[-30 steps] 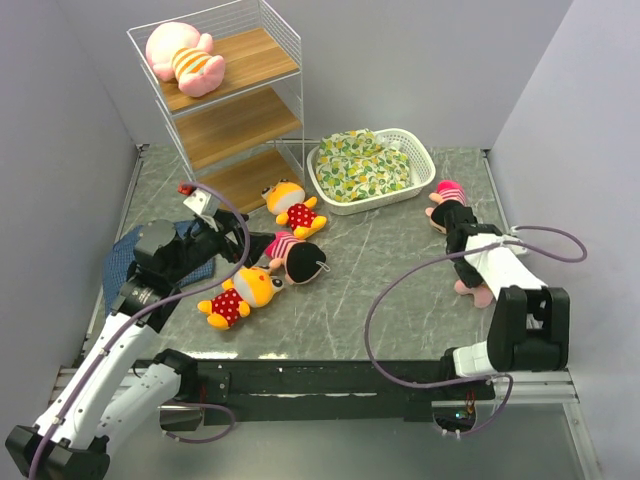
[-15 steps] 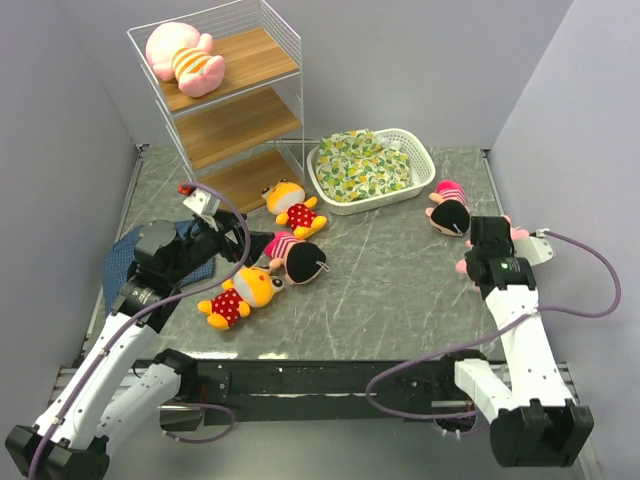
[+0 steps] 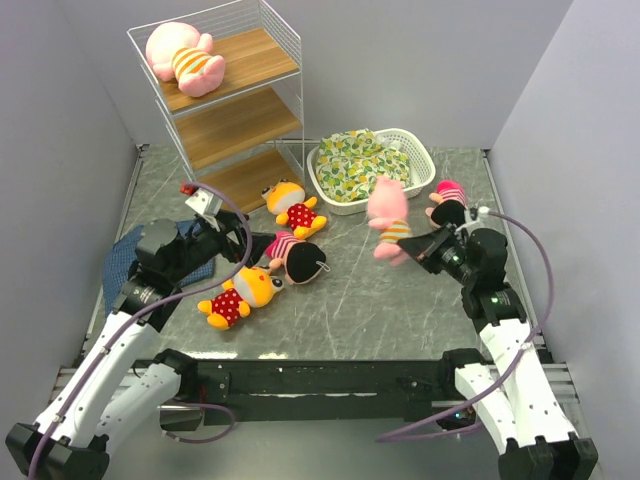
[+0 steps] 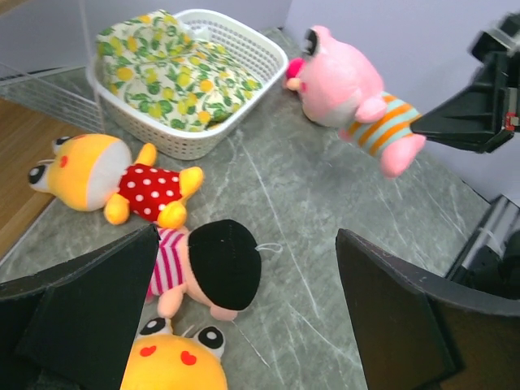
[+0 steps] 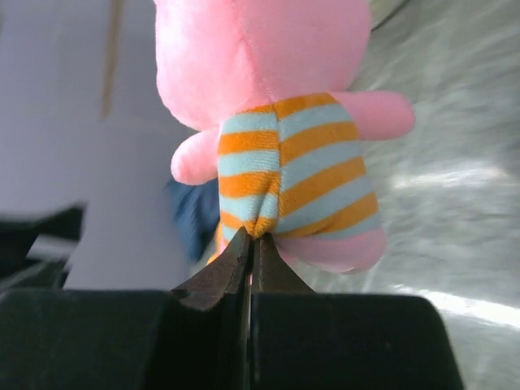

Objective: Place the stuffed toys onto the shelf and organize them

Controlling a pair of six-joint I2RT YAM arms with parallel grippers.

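Note:
My right gripper [image 3: 418,251] is shut on the striped shirt of a pink pig [image 3: 387,220] and holds it in the air over the table's middle right; the pinch also shows in the right wrist view [image 5: 253,236]. A second pig [image 3: 183,58] lies on the top board of the shelf [image 3: 232,125]. My left gripper [image 3: 240,245] is open and empty above a dark-haired doll [image 4: 213,265], next to an orange animal [image 4: 172,367]. Another orange animal [image 3: 293,207] lies before the shelf. A second doll [image 3: 448,208] lies at the right.
A white lattice basket [image 3: 420,162] holding a yellow-green patterned cloth [image 3: 364,162] stands right of the shelf. A blue cloth [image 3: 126,260] lies under my left arm at the table's left edge. Grey walls close in both sides.
My right arm swung left and lifted the pink pig off the table at the right, carrying it toward the middle. The left arm has not moved.

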